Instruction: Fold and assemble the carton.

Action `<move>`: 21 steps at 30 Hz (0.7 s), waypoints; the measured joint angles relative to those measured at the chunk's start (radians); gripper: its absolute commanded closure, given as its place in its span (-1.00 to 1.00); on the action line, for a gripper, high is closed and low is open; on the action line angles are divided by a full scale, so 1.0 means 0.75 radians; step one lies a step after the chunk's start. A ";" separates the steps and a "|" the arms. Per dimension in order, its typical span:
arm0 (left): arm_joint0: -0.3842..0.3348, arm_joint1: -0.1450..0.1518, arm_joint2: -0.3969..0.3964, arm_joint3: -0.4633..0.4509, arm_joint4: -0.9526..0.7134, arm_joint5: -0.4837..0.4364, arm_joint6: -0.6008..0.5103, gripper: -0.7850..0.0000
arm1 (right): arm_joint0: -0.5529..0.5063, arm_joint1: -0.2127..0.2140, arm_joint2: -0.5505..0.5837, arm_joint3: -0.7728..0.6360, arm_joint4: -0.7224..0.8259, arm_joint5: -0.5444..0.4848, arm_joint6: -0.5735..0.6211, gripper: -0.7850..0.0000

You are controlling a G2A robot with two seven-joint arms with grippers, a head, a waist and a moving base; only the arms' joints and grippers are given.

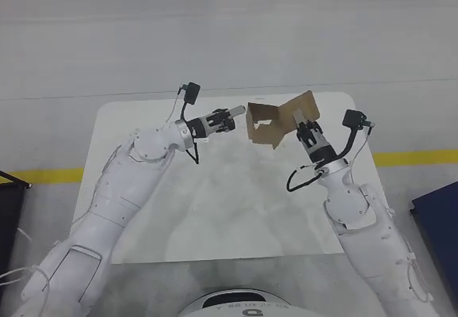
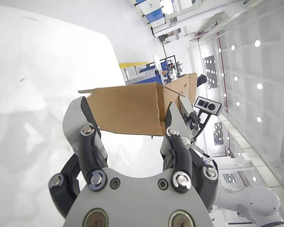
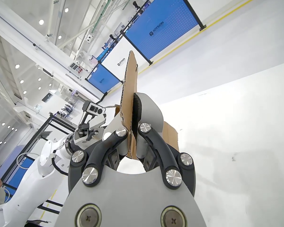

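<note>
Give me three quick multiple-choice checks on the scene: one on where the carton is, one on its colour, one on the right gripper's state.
1. Where is the carton?
A. Flat at the near edge of the table
B. Over the table's far part, between the left gripper and the right gripper
C. On the floor

2. What colour is the carton?
A. White
B. Blue
C. Brown

3. What state is the right gripper in?
A. Shut on a carton panel
B. Open, well away from the carton
C. Shut on nothing

Answers:
1 B: the top view shows it by the far edge, with a gripper on either side.
2 C: it is plain brown cardboard in every view.
3 A: the right wrist view shows both fingers clamped on a panel.
</note>
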 measured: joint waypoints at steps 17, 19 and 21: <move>0.326 0.111 -0.481 -0.109 -0.112 -0.097 0.061 -0.80 | 0.064 -0.065 0.266 0.291 2.230 0.143 0.425 1.00; 0.377 0.120 -0.522 -0.140 -0.114 -0.090 0.066 -0.80 | 0.092 -0.071 0.270 0.365 2.574 0.322 0.406 1.00; 0.416 0.125 -0.533 -0.176 -0.102 -0.083 0.062 -0.89 | 0.111 -0.073 0.252 0.390 2.790 0.448 0.376 1.00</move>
